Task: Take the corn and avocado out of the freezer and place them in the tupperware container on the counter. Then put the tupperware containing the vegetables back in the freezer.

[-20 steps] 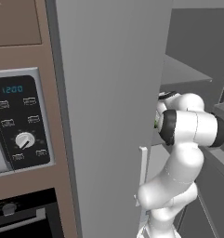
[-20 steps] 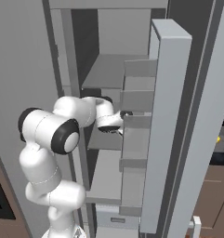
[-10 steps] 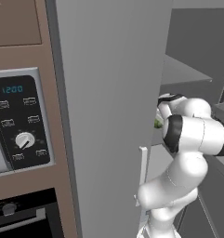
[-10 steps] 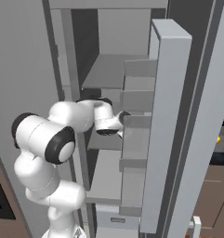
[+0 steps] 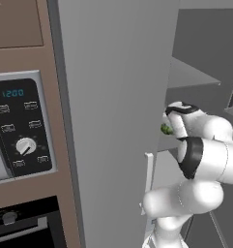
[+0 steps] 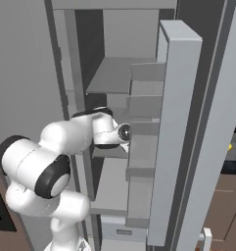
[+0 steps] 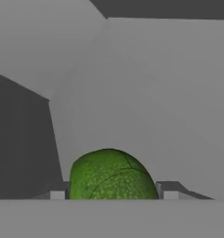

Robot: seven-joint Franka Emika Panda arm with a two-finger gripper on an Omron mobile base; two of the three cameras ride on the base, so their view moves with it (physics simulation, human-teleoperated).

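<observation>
In the hand view the dark green avocado [image 7: 111, 175] sits between my fingertips [image 7: 57, 193], and my gripper [image 7: 111, 194] is shut on it, clear of the grey freezer walls behind. From the left base view a bit of the avocado [image 5: 165, 129] peeks out beside the white hand, at the edge of the freezer [image 5: 113, 97] door. My hand [image 6: 109, 132] hangs in front of the freezer shelves [image 6: 114, 78]. A yellow speck [image 6: 230, 146] lies on the dark counter [image 6: 234, 164] at the far right; I cannot tell whether it is the corn. The tupperware container is out of view.
The open freezer door [image 6: 173, 122] with its inner racks stands close on the right of my hand. An oven control panel [image 5: 21, 126] and a black oven front [image 5: 21, 227] sit left of the freezer. A white bar handle [image 5: 148, 184] is just left of my elbow.
My arm has folded back toward the base and its elbow has dropped. The hand has drawn a little out of the freezer with the avocado still in its grip.
</observation>
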